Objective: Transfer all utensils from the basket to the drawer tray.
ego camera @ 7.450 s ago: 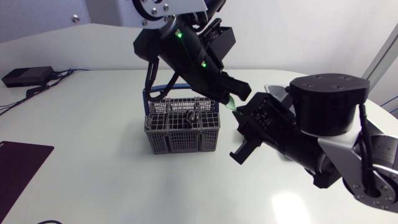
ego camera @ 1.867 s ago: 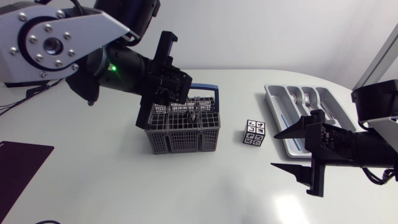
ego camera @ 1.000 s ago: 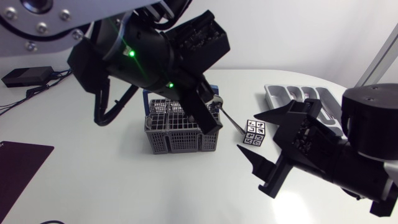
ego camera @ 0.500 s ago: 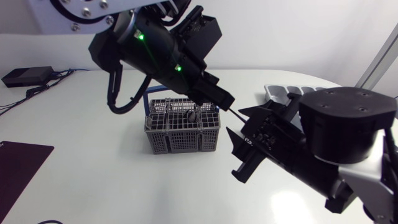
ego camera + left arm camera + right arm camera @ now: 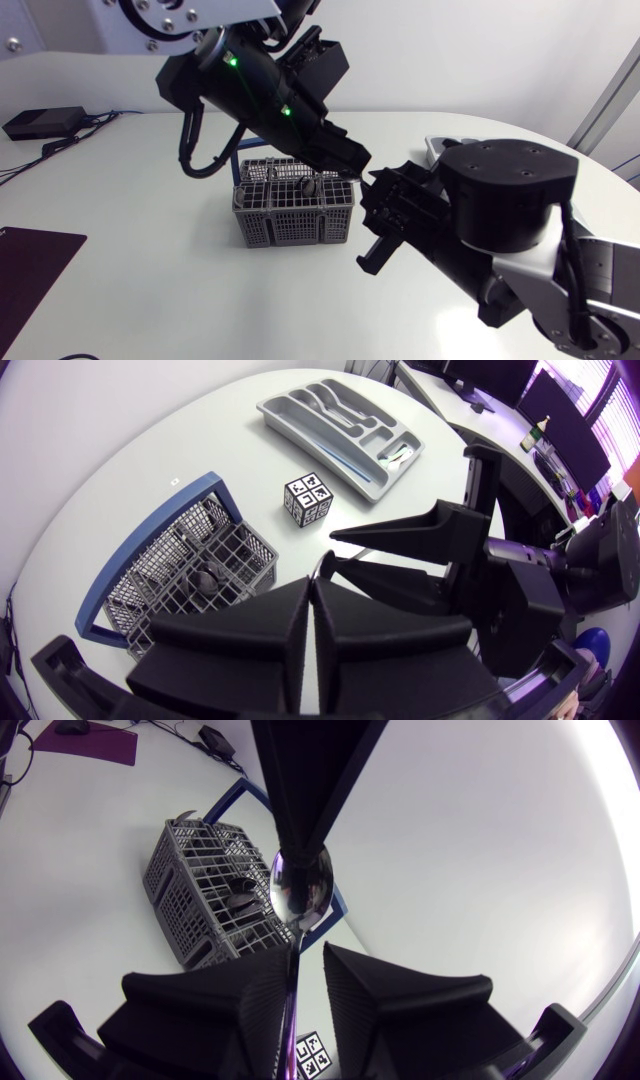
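My left gripper [image 5: 355,162] hangs to the right of and above the grey wire basket [image 5: 295,210], shut on the bowl end of a shiny metal spoon [image 5: 300,890]. The spoon's thin handle runs down between the fingers of my right gripper [image 5: 308,952]. Those fingers stand close together with a narrow gap, and the handle lies along one of them, so the right gripper is open. In the left wrist view the left gripper [image 5: 312,582] has its fingers pressed together, with the right gripper [image 5: 335,550] just ahead. The grey drawer tray [image 5: 340,420] holds several utensils.
A dark utensil [image 5: 205,578] lies inside the basket [image 5: 190,565], which has a blue handle. A small cube with black-and-white markers [image 5: 308,498] stands between basket and tray. My right arm covers most of the tray [image 5: 432,144] in the head view.
My left arm carried the spoon up and right from the basket. My right arm swung left to meet it, and its fingers narrowed from wide apart to nearly together around the handle.
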You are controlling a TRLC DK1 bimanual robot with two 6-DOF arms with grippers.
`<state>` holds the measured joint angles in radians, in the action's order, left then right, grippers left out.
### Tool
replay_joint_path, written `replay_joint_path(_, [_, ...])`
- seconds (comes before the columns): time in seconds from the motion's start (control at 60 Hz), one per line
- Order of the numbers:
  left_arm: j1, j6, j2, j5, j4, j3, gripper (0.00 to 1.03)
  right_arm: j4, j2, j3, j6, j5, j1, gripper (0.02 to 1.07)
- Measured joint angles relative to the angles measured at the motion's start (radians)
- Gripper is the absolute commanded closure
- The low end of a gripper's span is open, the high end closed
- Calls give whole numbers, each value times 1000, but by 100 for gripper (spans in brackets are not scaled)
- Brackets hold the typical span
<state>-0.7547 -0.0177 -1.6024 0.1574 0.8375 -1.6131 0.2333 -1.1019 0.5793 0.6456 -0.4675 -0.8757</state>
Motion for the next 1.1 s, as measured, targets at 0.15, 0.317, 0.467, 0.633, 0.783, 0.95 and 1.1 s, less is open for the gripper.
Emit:
replay_joint_path(0.15, [2,0,0,4,0,0,100,-3,-7,2,7,3,-1,101])
replay_joint_path(0.317, [4,16,-1,13,2,0,100,-4,-13,3,6,2,0,101])
replay_joint_path(0.467, [8,18,0,20,3,0,93,-5,-13,4,6,3,0,101])
replay_joint_path(0.633, [21,18,0,30,4,-6,70,-20,-10,4,6,21,0,101])
replay_joint_path(0.783, [53,19,3,33,-19,-49,47,-61,8,4,6,67,6,101])
replay_joint_path(0.95, [119,23,28,32,-64,-70,41,-128,55,-1,6,179,74,101])
replay_joint_path(1.1, [188,22,46,13,-69,-79,41,-220,101,-12,6,356,200,101])
